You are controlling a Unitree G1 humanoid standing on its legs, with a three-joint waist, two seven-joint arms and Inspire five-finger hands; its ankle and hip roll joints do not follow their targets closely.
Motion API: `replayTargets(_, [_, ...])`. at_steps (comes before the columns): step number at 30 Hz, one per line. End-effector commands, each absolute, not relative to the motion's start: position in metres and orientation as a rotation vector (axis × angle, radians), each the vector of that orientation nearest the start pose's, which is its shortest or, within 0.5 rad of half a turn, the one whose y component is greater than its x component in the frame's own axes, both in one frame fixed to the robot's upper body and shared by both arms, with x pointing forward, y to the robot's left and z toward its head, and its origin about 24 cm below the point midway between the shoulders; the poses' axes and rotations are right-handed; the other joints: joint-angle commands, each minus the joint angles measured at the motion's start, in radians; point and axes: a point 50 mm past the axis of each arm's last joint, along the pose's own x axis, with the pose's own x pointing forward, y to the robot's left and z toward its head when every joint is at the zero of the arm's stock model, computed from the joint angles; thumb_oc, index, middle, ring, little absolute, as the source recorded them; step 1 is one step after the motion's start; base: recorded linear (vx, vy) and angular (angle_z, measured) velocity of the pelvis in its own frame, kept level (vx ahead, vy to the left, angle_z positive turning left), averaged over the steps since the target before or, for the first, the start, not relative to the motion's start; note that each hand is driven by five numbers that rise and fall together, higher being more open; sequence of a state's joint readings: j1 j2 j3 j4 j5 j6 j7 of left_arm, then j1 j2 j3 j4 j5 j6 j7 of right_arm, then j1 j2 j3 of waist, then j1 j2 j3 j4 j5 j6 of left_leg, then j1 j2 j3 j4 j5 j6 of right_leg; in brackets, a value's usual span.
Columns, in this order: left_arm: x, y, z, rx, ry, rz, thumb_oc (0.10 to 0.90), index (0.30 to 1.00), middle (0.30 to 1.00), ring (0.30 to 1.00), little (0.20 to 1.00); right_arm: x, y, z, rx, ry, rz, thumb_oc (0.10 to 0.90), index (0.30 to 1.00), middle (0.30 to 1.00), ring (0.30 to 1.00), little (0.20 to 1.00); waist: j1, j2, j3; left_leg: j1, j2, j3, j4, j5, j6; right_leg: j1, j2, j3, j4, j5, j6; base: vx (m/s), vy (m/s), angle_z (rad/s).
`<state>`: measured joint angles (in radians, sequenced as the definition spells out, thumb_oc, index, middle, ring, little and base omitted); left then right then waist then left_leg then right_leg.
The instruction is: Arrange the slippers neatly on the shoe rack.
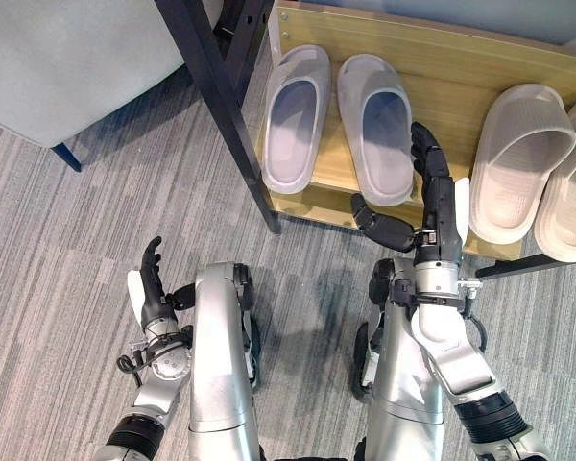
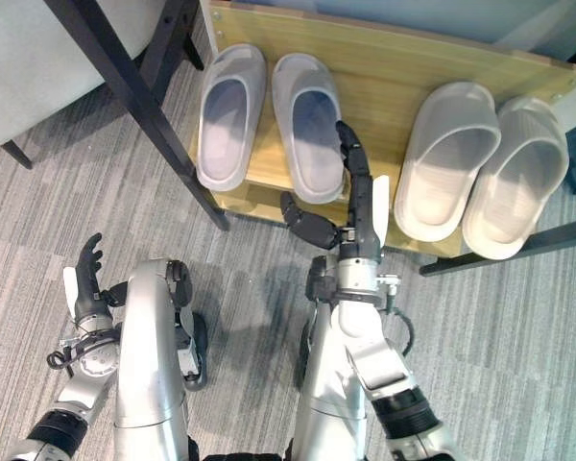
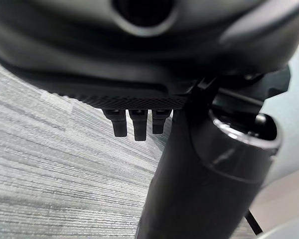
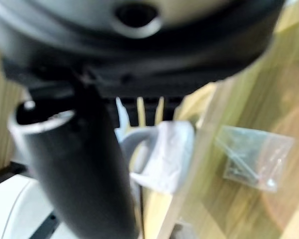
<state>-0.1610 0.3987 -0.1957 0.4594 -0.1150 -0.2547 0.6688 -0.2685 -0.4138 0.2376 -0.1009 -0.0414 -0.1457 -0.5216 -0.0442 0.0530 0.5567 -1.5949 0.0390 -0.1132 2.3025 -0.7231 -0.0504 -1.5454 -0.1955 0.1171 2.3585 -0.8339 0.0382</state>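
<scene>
Right hand (image 1: 432, 206) stretched forward over the front edge of the shoe rack (image 1: 442, 72), fingers straight, thumb spread off to the side, pinching nothing; fingertips just beside the heel end of the inner grey slipper (image 1: 376, 125), contact impossible to confirm. Left hand (image 1: 154, 283) low over the grey carpet (image 1: 67, 269), well apart from the rack, fingers relaxed and holding nothing.

Four slippers already on the wooden shelf: a grey pair, outer slipper (image 1: 296, 115) beside its mate, toward the robot's left; a paler beige pair, near slipper (image 1: 516, 158) and far one (image 1: 571, 182), toward the right, angled slightly and overhanging the front edge. Small clear bag of fittings (image 4: 254, 157) lying on the wood in the right wrist view.

Likely moulded foam: light, slightly springy, thick-soled, smooth enough to slide on the board under a push. Not fragile. Best taken across the upper strap, thumb under the arch of the band and fingers over it, or nudged at the heel rim with flat fingers for straightening. Risk: tipping off the front lip if pushed unevenly.
</scene>
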Motion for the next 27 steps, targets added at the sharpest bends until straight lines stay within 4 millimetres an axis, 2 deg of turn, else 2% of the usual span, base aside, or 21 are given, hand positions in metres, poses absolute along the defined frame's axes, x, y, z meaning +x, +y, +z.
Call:
replayTargets(1, [0.269, 0.234, 0.041, 0.377, -0.168, 0.535, 0.800, 0.900, 0.900, 0.900, 0.900, 0.262, -0.135, 0.186, -0.226, -0.783, -0.054, 0.800, 0.900, 0.900, 0.900, 0.900, 0.036, 0.008, -0.037, 0.025, -0.040, -0.036, -0.019, -0.007, 0.030, -0.025, -0.012, 0.018, -0.053, 0.062, -0.055, 0.00, 0.000, 0.00])
replayTargets(7, [0.270, 0.233, 0.041, 0.388, -0.167, 0.537, 0.800, 0.900, 0.900, 0.900, 0.900, 0.257, -0.116, 0.191, -0.200, -0.810, 0.060, 0.800, 0.900, 0.900, 0.900, 0.900, 0.039, 0.007, -0.037, 0.025, -0.040, -0.038, -0.021, -0.005, 0.028, -0.025, -0.011, 0.016, -0.054, 0.062, -0.054, 0.00, 0.000, 0.00])
replayTargets(16, [0.272, 0.233, 0.042, 0.384, -0.166, 0.537, 0.800, 0.900, 0.900, 0.900, 0.900, 0.249, -0.100, 0.197, -0.094, -0.817, 0.213, 0.800, 0.900, 0.900, 0.900, 0.900, 0.042, 0.004, -0.037, 0.025, -0.042, -0.042, -0.017, -0.002, 0.027, -0.025, -0.012, 0.017, -0.053, 0.068, -0.054, 0.00, 0.000, 0.00])
replayTargets(24, [0.271, 0.234, 0.043, 0.382, -0.173, 0.544, 0.800, 0.900, 0.900, 0.900, 0.900, 0.242, -0.099, 0.203, -0.097, -0.864, 0.228, 0.800, 0.900, 0.900, 0.900, 0.900, 0.041, 0.001, -0.037, 0.025, -0.043, -0.040, -0.018, 0.002, 0.027, -0.025, -0.010, 0.018, -0.054, 0.070, -0.054, 0.00, 0.000, 0.00])
replayTargets(27, [0.269, 0.235, 0.042, 0.368, -0.173, 0.569, 0.800, 0.900, 0.900, 0.900, 0.900, 0.233, -0.102, 0.210, -0.096, -0.915, 0.221, 0.800, 0.900, 0.900, 0.900, 0.900, 0.038, -0.001, -0.037, 0.025, -0.043, -0.040, -0.018, 0.002, 0.026, -0.025, -0.008, 0.017, -0.055, 0.070, -0.054, 0.00, 0.000, 0.00])
